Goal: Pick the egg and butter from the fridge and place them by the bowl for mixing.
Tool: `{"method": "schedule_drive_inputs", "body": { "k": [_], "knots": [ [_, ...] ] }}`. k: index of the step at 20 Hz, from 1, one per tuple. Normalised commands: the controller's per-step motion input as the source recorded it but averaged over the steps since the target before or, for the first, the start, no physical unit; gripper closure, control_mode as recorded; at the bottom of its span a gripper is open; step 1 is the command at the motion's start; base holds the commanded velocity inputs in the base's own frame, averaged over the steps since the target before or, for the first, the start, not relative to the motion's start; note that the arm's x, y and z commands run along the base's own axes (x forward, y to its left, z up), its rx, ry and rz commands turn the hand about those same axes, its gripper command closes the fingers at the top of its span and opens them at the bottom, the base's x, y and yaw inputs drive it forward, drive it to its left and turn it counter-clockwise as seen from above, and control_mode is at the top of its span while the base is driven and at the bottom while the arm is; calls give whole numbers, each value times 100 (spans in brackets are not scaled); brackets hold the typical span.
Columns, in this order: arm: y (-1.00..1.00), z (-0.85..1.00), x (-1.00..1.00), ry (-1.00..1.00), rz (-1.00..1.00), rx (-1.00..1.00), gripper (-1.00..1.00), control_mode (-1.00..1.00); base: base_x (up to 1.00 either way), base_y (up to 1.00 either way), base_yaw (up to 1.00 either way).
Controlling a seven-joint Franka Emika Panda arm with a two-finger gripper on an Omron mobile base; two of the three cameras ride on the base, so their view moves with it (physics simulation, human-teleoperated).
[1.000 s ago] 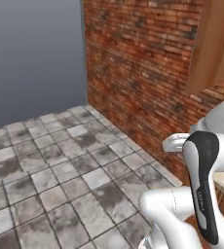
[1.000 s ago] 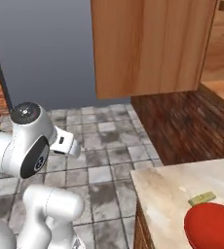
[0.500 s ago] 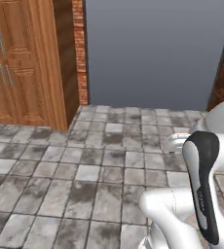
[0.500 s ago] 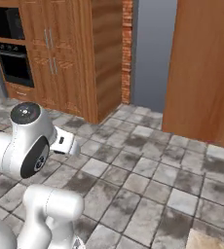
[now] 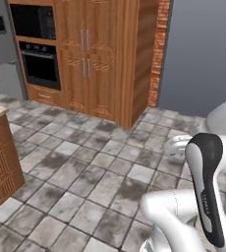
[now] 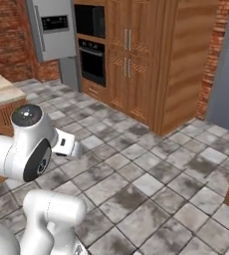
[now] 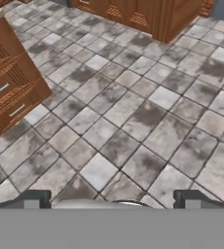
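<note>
Two dark fingertips of the gripper [image 7: 112,198] stand far apart at the bottom of the hand view, jaws spread wide with nothing between them but grey floor tiles [image 7: 133,112]. The fridge [image 6: 51,31], a tall grey cabinet with a dark panel on its door, stands with its upper door open just left of the built-in oven [image 6: 92,62] in the right base view; the wooden tall cabinets [image 6: 136,55] rise right of the oven. A wooden counter with drawers [image 7: 7,78] sits well left and forward of the oven. Egg, butter and bowl cannot be seen; the first two are presumably behind the open door.

Risks from here: the base could clip the counter's corner while driving toward the fridge, or stop too far off for the arm to reach inside.

No readable writing; the door panel's marks are too small to read.
</note>
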Motion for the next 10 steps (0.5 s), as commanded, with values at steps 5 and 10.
{"method": "schedule_drive_inputs", "body": {
  "k": [5, 10],
  "knots": [
    [0, 0, 0, 0, 0, 0, -100, 100, 87, 6, 34],
    [0, 0, 0, 0, 0, 0, -100, 100, 93, 3, 27]
  ]
}}
